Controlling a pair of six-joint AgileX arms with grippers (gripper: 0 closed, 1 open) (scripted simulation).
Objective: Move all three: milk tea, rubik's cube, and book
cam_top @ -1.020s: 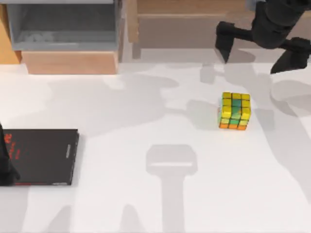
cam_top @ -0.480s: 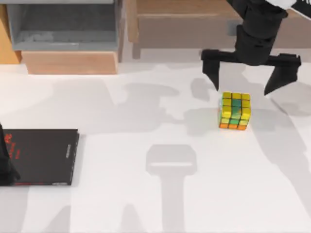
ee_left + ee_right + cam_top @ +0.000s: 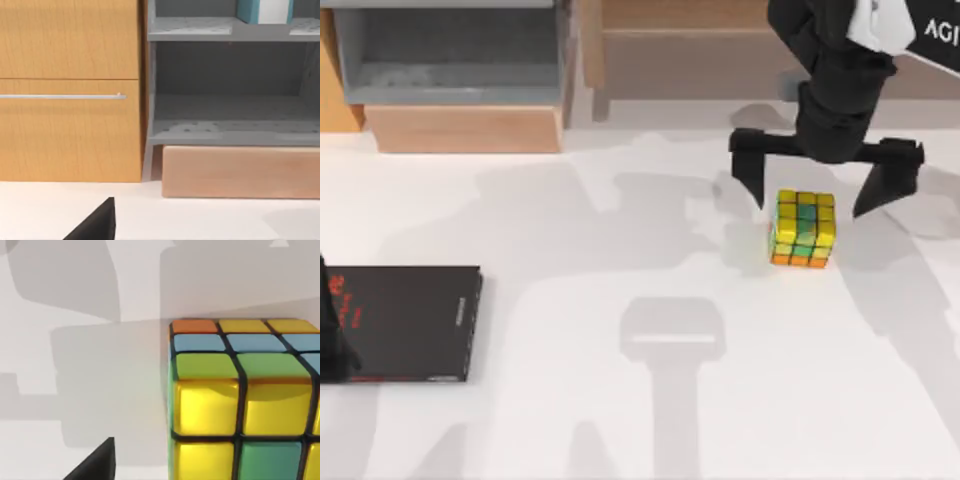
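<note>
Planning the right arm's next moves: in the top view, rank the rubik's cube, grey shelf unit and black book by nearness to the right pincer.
1. rubik's cube, directly below the open right pincer.
2. grey shelf unit, at the table's back left.
3. black book, at the left edge.

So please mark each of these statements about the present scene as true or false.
1. The right claw is open, with the cube on the table below its gap. True.
2. The cube is lifted off the table. False: it rests on the table, not gripped.
3. A black book lies flat at the table's left side. True.
4. The cube's top face is mostly red. False: it is mostly yellow, with some green.
5. A teal book stands on an upper shelf in the left wrist view. True.
6. The black book touches the cube. False: they lie far apart.
</note>
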